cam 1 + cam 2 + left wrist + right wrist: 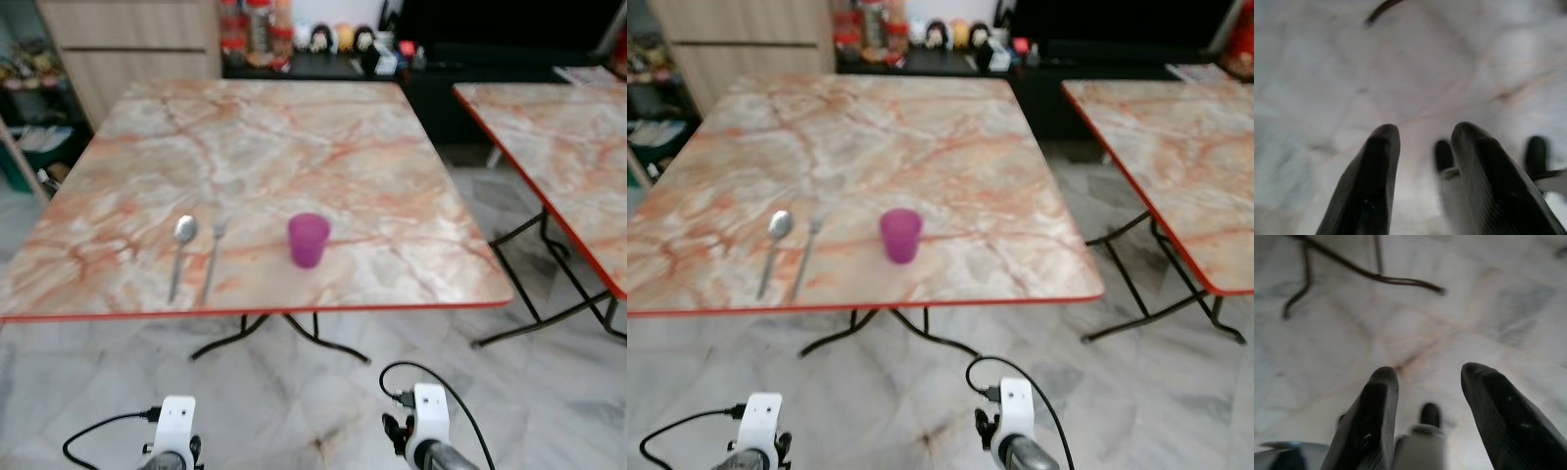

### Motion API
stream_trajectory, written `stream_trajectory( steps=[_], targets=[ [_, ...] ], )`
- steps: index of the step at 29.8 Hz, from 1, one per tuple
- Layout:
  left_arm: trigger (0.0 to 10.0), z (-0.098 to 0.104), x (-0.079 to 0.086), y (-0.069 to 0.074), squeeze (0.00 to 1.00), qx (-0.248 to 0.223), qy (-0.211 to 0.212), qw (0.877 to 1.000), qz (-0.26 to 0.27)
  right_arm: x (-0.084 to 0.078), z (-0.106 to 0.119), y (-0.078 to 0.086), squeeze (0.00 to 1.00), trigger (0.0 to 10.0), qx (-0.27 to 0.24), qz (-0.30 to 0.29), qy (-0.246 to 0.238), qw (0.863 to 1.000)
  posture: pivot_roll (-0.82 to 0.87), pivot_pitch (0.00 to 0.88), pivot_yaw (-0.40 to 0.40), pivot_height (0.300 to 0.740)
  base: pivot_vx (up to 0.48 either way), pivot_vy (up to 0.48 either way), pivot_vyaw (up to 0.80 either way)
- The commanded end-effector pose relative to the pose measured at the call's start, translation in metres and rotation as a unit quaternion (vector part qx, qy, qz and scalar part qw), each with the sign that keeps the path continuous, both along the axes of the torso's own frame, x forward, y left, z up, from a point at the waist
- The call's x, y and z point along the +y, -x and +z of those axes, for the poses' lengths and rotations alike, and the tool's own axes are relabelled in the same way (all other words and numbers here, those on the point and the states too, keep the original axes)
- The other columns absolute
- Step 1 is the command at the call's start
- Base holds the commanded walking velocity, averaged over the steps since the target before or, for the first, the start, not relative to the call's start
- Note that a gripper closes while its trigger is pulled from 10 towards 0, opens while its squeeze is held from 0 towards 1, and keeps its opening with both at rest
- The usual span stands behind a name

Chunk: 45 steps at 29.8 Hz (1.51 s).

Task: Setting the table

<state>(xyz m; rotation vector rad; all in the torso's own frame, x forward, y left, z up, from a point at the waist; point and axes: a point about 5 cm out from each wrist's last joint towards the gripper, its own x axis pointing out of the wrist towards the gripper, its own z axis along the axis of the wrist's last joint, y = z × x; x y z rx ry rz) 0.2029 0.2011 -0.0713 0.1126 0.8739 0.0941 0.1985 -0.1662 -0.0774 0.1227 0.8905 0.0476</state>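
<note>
A purple cup stands near the front edge of the marble-patterned table. To its left lie a spoon and a fork, side by side and pointing away from me. Both arms hang low in front of the table, over the floor. My left gripper is open with nothing between its fingers, facing the tiles. My right gripper is open too, empty, with the table's black legs beyond it.
A second marble table with a red rim stands at the right, a gap of floor between the two. A dark counter with jars and small figures runs along the back. Shelves stand at the far left.
</note>
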Motion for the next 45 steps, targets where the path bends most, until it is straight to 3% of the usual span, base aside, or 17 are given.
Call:
stream_trajectory(
  steps=[1,18,37,45],
  targets=[
    [10.0,-0.0020,-0.0008,0.0027,0.00,0.011,0.001,1.000,-0.002,-0.0021,0.0016,-0.0029,0.00,10.0,-0.004,-0.002,0.004,1.000,0.07,0.077,-0.074,0.740,0.000,0.000,0.00],
    [10.0,-0.0033,-0.0022,0.0048,0.00,0.015,-0.004,1.000,-0.018,0.0007,0.0007,-0.0013,0.00,10.0,-0.004,-0.004,0.000,1.000,0.07,0.083,-0.068,0.740,0.000,0.000,0.00],
    [10.0,-0.0039,-0.0013,0.0064,0.00,0.016,-0.004,1.000,-0.018,0.0008,-0.0009,0.0019,0.00,10.0,0.000,-0.003,0.000,1.000,0.07,0.090,-0.067,0.740,0.000,-0.294,0.00],
    [10.0,-0.0031,0.0007,0.0056,0.00,0.014,-0.008,1.000,-0.009,0.0001,-0.0004,0.0010,0.00,10.0,-0.001,-0.002,0.001,1.000,0.07,0.091,-0.070,0.740,0.000,0.000,0.00]
  ],
)
